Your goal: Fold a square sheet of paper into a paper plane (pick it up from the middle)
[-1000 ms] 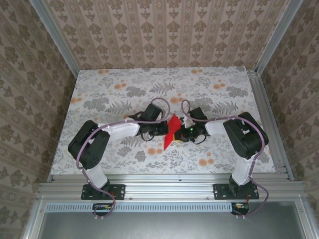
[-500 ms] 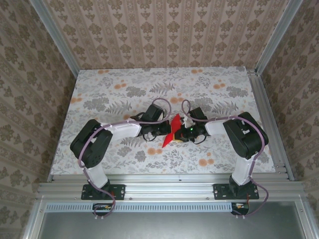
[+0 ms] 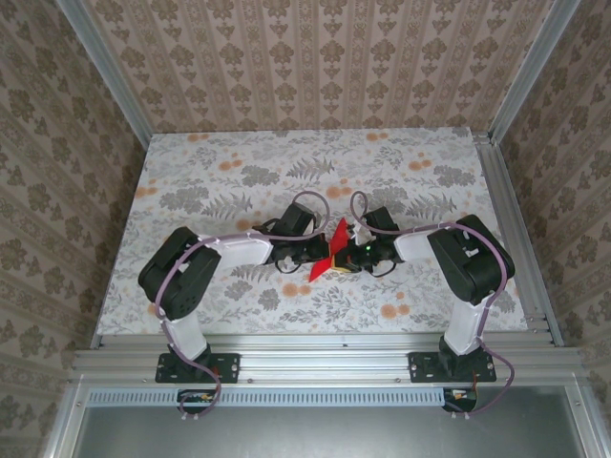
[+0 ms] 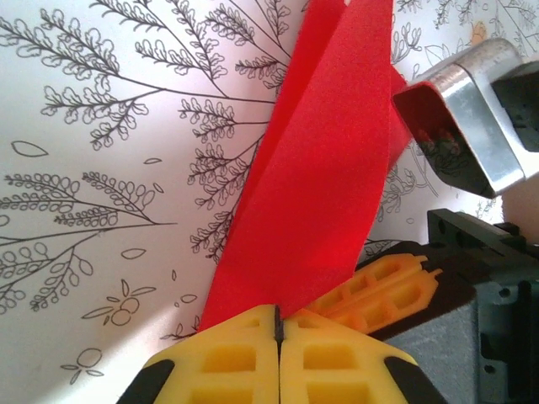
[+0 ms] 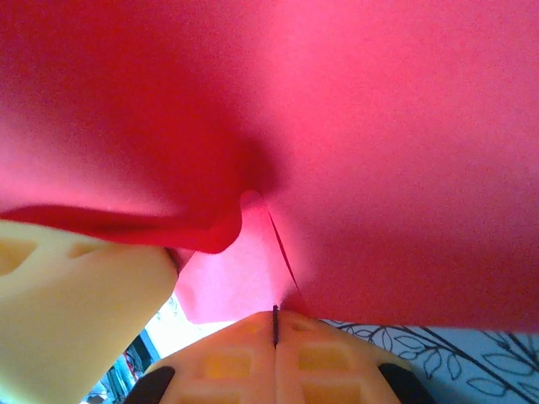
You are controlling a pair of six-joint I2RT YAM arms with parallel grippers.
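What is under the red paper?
The leaf-patterned table shows around the folded red paper, which the left gripper and right gripper both pinch. The patch right under the paper is covered, so anything there can't be seen.

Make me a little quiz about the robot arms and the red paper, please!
1. Pick one: what pinches the red paper? A: the left gripper alone. B: the right gripper alone. C: both together.
2. True or false: the paper lies flat on the table with nothing touching it.
3. Fill in the gap: the left gripper's fingers are coloured ____.

Key: 1 is C. 2 is false, as the paper is pinched between the two shut grippers. 3 is yellow.
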